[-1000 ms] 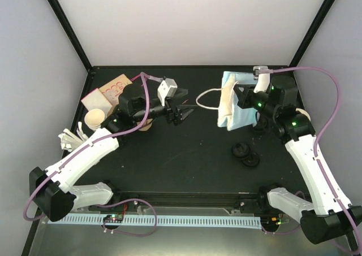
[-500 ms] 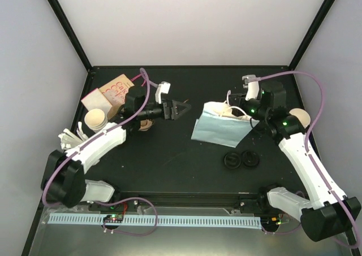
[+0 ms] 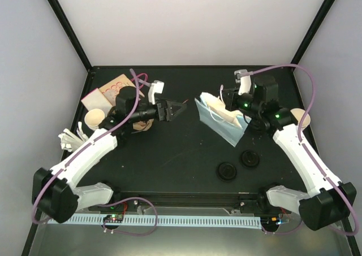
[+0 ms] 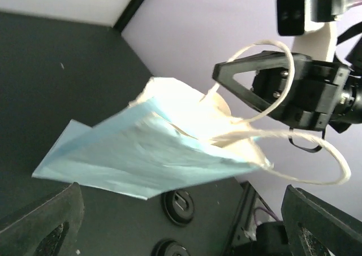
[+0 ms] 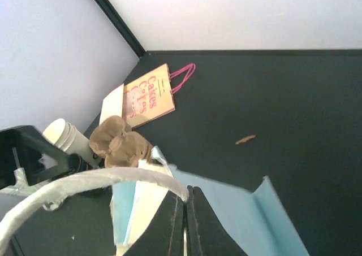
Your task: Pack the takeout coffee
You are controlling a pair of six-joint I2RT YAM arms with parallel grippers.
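two lids (image 3: 228, 170) lie on the table (image 3: 169, 154). the right gripper (image 5: 185, 208) is clamped on the top of the blue bag (image 4: 141, 154), holding it raised right of centre. the left gripper (image 3: 180, 108), fingers wide, faces the bag, apart from it. the cup (image 3: 95, 118) stands far left.

Paper bag (image 3: 226, 130): lt blue outside, cream inside, w/ off-white rope handles (image 4: 283, 133). Two lids (image 3: 227, 170): black. Flat gift bag (image 5: 149, 95): tan, pink "Cakes" lettering repeated down the front, pink cord handles. Cup (image 3: 95, 118): cream. Moulded cup carrier: brown. Table (image 3: 181, 154): matte black. Arm links (image 3: 308, 157): white, w/ green LEDs (image 3: 277, 116).
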